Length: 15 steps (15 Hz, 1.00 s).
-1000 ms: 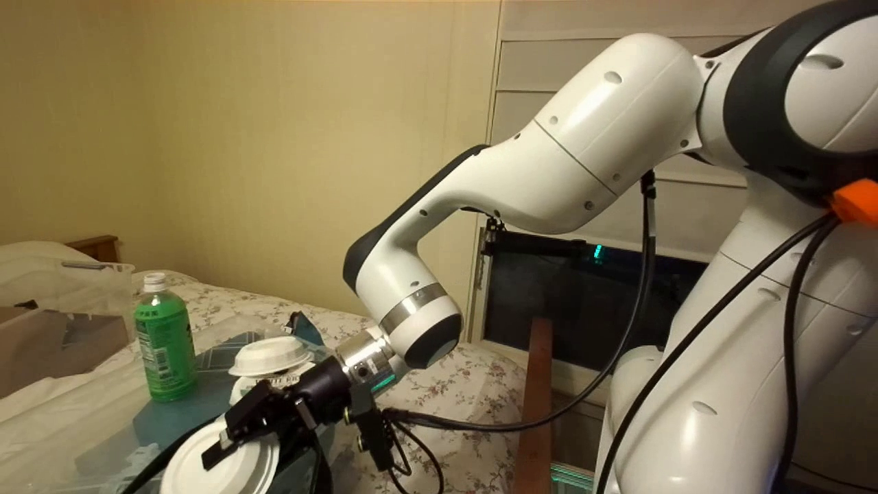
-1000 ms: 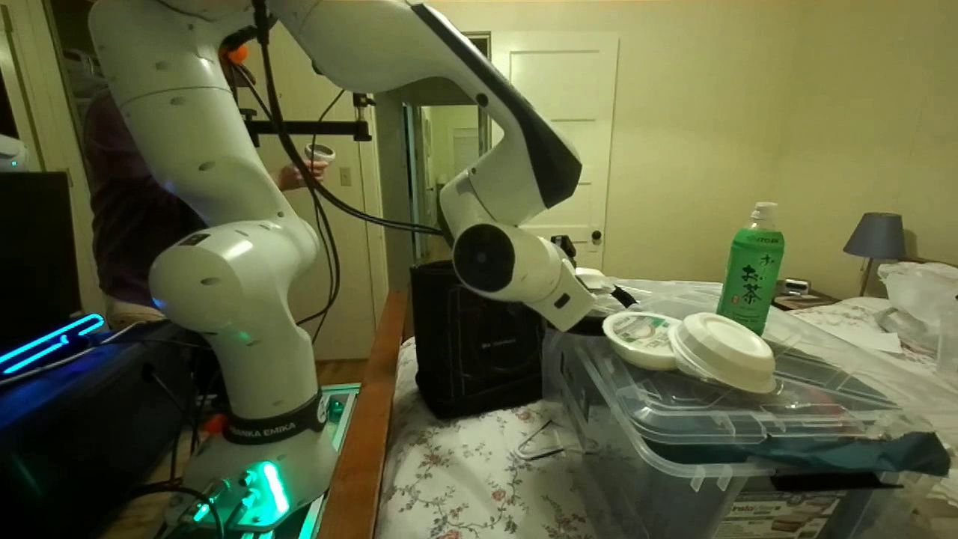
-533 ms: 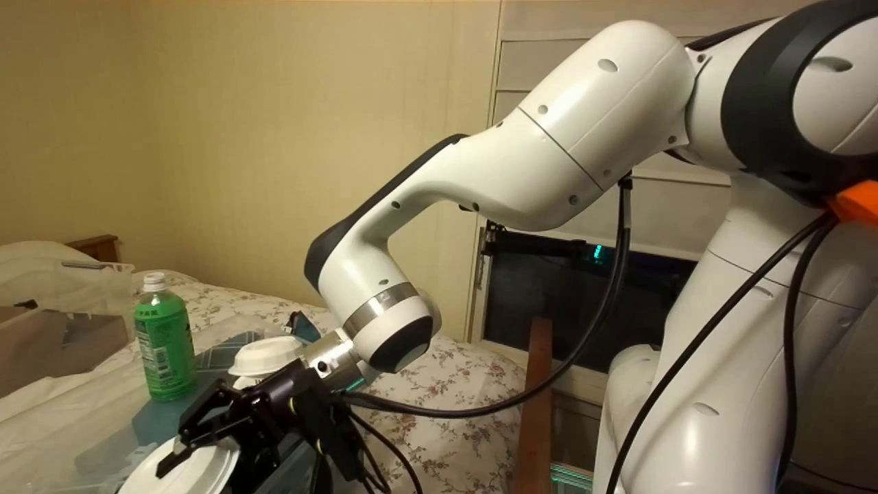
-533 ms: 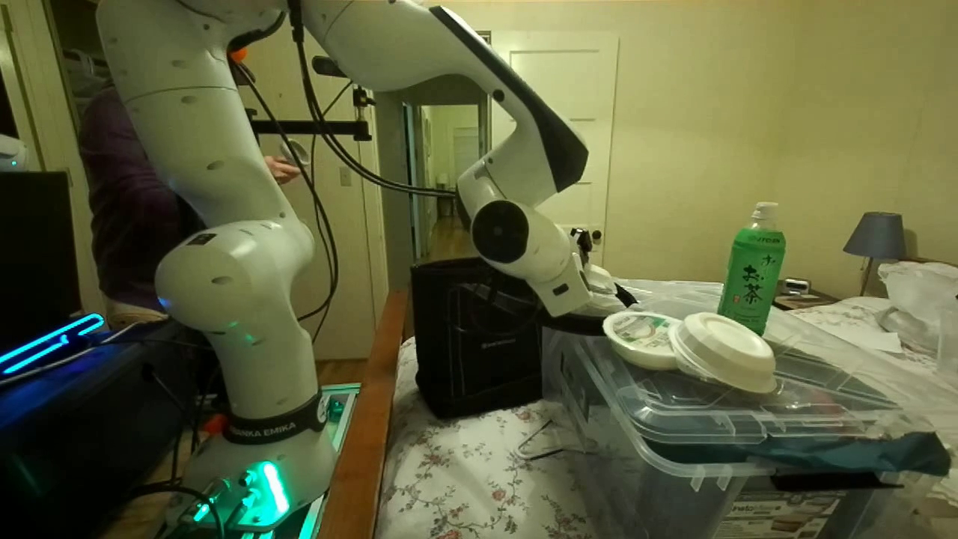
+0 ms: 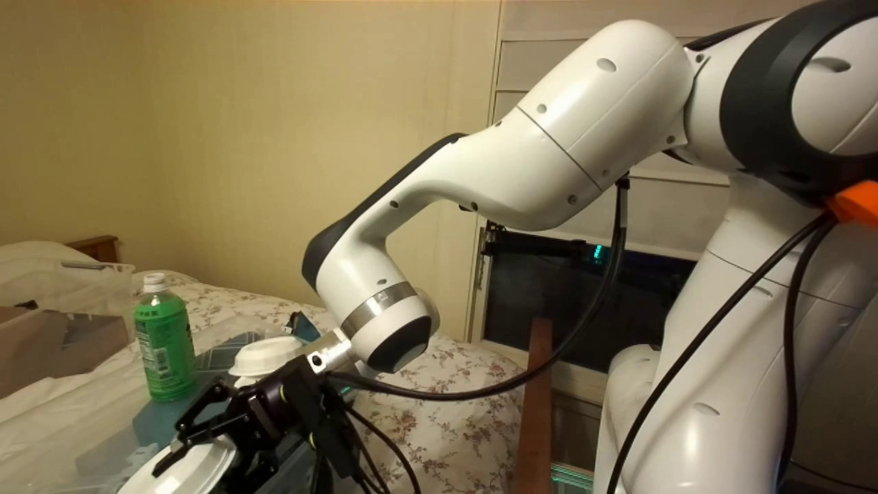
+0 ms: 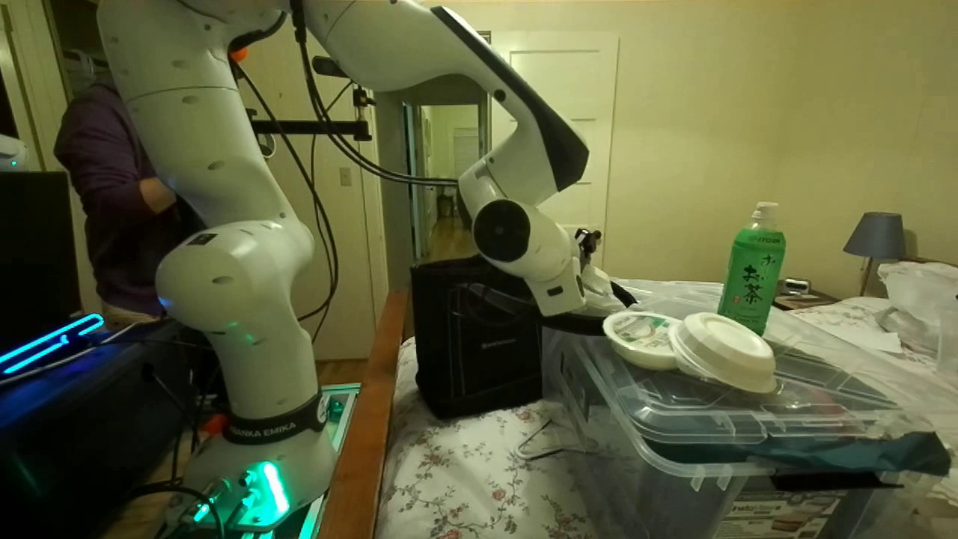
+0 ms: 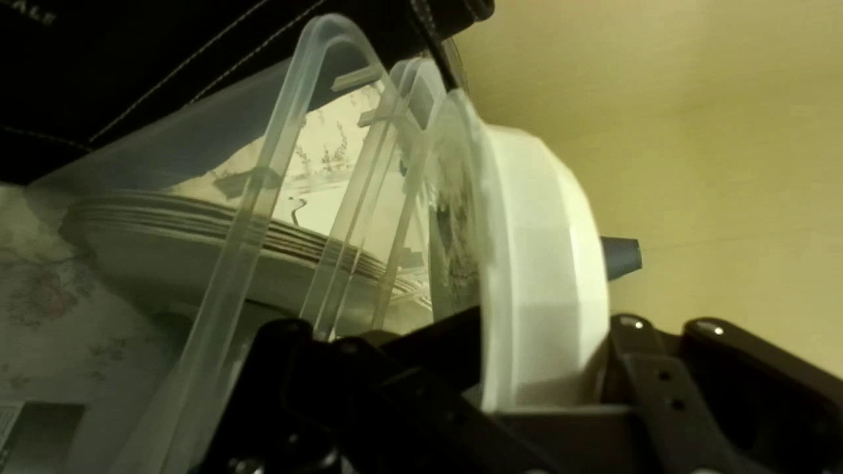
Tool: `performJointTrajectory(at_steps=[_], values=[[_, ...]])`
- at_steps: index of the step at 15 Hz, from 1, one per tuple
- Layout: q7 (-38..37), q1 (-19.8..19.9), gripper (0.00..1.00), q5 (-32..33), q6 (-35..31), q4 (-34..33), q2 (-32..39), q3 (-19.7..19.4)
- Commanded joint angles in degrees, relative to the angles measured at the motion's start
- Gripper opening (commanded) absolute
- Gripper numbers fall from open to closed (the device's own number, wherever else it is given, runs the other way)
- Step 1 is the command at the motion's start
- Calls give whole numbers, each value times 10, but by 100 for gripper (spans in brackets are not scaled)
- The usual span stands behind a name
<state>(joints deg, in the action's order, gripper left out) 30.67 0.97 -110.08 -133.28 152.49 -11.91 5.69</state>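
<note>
One white bowl [image 7: 550, 250]: grasped, release apparently outstanding.
End effector [image 7: 544, 352] pinches it; upturned bowl [image 6: 724, 350] sits nearby, ungripped.

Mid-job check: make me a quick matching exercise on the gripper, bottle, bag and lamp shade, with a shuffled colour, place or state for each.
Things:
1. gripper
2. bottle
3. bag
4. lamp shade

Descriptions:
A. black, standing on floral bedding
B. closed on a white bowl
C. blue-grey, in the background
D. green

Right pairs: 1-B, 2-D, 3-A, 4-C
</note>
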Motion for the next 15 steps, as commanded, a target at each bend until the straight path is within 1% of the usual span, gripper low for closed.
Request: performJointTrajectory(at_steps=[1, 4, 6, 7, 9, 10, 11, 12, 13, 14, 15], values=[[-147, -13, 7, 7, -14, -14, -32, 1], [-240, -12, 7, 5, -18, -33, -29, -2], [-262, -11, 7, -14, -32, -47, -23, -1], [-252, -10, 7, -31, -32, -52, -21, -2], [-198, -9, 7, -85, -28, -59, -16, -2], [-160, -9, 7, -128, -20, -60, -16, -1], [-137, -9, 7, -160, -13, -60, -16, 0], [-131, -11, 7, -175, -2, -57, -16, 1], [-98, -9, 7, -207, 3, -58, -12, 4], [-92, -10, 7, -216, 9, -57, -7, 7], [-48, -8, 7, -241, 11, -59, 2, 11]])
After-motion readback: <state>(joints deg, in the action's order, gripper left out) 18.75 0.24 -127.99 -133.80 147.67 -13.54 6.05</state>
